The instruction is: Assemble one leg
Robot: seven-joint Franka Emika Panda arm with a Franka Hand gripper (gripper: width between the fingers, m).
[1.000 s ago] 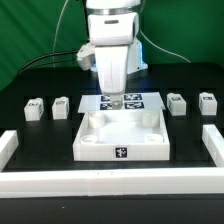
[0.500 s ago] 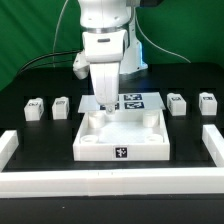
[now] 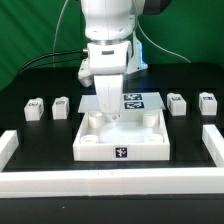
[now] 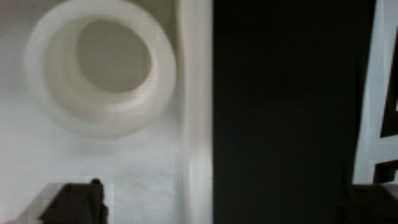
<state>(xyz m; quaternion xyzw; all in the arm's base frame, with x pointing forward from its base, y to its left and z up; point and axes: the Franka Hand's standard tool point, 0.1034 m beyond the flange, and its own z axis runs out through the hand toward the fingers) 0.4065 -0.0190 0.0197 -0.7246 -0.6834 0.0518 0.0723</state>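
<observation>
While the gripper (image 3: 108,113) hangs over the white tray (image 3: 95,148), fingers (image 4: 75,203) wide apart and empty, its round socket (image 4: 103,65) sits bare. Four small white legs (image 3: 61,106) with black-and-white tags (image 3: 177,100) stand beside it, two each side.

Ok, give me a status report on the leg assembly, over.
Claw open, empty, down at the square tray part's corner socket. Four legs loose on the table, none picked up. Nothing blocking them.

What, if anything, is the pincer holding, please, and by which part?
Nothing is held: the pincer stands open, nothing held between its fingertips, astride the white tray's wall beside a corner socket.
</observation>
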